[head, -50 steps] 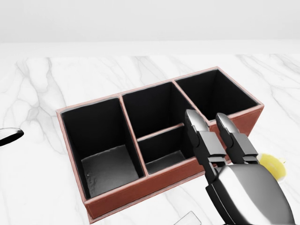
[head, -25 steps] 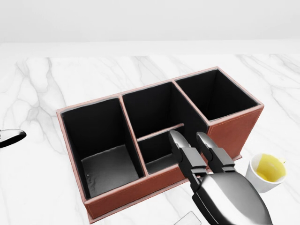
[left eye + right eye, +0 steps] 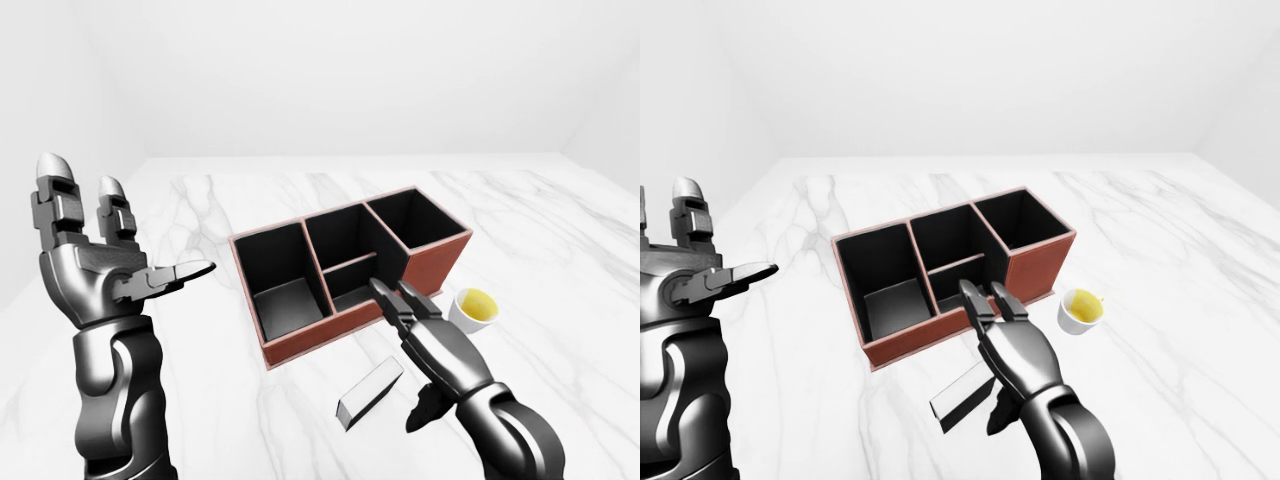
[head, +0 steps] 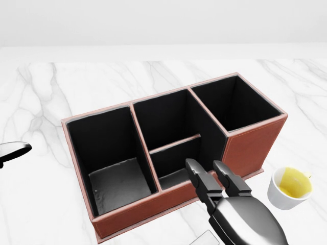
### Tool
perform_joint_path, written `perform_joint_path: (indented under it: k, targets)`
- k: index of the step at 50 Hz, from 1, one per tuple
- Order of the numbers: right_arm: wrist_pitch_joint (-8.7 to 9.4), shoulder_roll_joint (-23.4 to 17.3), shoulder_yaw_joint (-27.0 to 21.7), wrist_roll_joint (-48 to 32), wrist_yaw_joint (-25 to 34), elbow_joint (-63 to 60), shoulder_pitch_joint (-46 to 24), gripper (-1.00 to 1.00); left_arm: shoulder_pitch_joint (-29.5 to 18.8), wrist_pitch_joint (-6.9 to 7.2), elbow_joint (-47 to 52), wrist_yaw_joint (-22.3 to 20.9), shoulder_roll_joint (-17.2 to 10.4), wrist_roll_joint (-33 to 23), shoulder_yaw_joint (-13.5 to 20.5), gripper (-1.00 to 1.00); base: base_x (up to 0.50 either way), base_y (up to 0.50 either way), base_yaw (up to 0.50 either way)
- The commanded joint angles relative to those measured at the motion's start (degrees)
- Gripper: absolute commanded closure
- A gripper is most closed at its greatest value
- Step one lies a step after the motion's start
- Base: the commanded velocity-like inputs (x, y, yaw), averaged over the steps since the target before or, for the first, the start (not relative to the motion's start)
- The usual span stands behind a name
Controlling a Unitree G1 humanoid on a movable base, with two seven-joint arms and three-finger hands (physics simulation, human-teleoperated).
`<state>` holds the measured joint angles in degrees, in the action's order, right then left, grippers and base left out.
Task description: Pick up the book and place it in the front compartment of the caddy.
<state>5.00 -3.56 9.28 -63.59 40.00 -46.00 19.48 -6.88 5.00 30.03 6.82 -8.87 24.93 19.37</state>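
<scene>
Work has hardly begun: the thin grey rectangular book (image 3: 369, 391) lies flat on the white marble table (image 3: 560, 240), just below the red-brown leather caddy (image 3: 350, 268) with black compartments, all empty. The right hand (image 3: 425, 335) hovers near the caddy's front edge, fingers extended and holding nothing. The left hand (image 3: 95, 260) is raised, spread. Grasp, lift and placement remain.

Left hand (image 3: 100, 265), right hand (image 3: 430, 335): glossy dark-grey metal, segmented blocky fingers (image 3: 55, 200), silver rounded tips, bulbous forearms.
</scene>
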Motion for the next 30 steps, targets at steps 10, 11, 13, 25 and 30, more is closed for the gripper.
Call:
perform_joint_path:
  k: [10,11,13,25,30]
  targets:
    - [0.00,0.17,-1.61,-5.37,0.00,8.44,-5.44,-1.00,-0.71,0.00,-4.89,0.88,0.40,-1.96,-1.72,-1.00,0.00,0.00,0.00]
    - [0.00,0.28,-1.79,-5.55,0.00,8.53,-5.63,-1.00,-0.77,0.00,-5.00,0.87,0.38,-1.96,-1.72,-1.00,0.00,0.00,0.00]
    - [0.00,0.44,-2.28,-6.25,0.00,9.00,-6.27,-1.00,-0.76,0.00,-4.94,0.92,0.37,-1.94,-1.75,-1.00,0.00,0.00,0.00]
    - [0.00,1.86,-1.80,-9.75,0.00,10.83,-7.66,-1.00,-0.39,0.00,-4.33,0.91,0.53,-2.04,-1.84,-1.00,0.00,0.00,0.00]
    - [0.00,2.28,-0.73,-10.83,0.00,11.40,-7.83,-1.00,-0.92,0.00,-5.30,0.93,0.32,-1.94,-1.63,-1.00,0.00,0.00,0.00]
